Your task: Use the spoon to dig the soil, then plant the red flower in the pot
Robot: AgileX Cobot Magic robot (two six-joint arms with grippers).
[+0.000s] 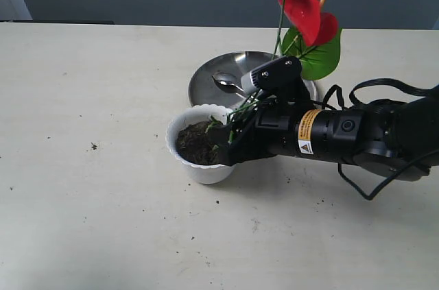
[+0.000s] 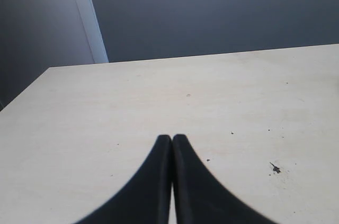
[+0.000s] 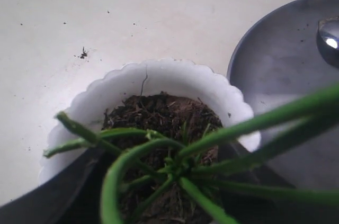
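Note:
The white scalloped pot (image 1: 200,172) stands mid-table, filled with dark soil (image 1: 194,145). The red flower (image 1: 305,9) rises behind my right arm, and its green stem base (image 3: 180,168) sits on the soil (image 3: 159,110) inside the pot (image 3: 159,75). My right gripper (image 1: 223,146) reaches into the pot. Its fingers (image 3: 63,197) stand apart on either side of the stem cluster, open, and do not press it. The spoon (image 1: 228,84) lies in the steel plate. My left gripper (image 2: 172,138) is shut and empty over bare table; the exterior view does not show it.
The round steel plate (image 1: 209,81) sits just behind the pot and touches its far side. Soil crumbs are scattered on the tabletop (image 1: 94,146). The right arm's cable (image 1: 370,190) loops over the table on the right.

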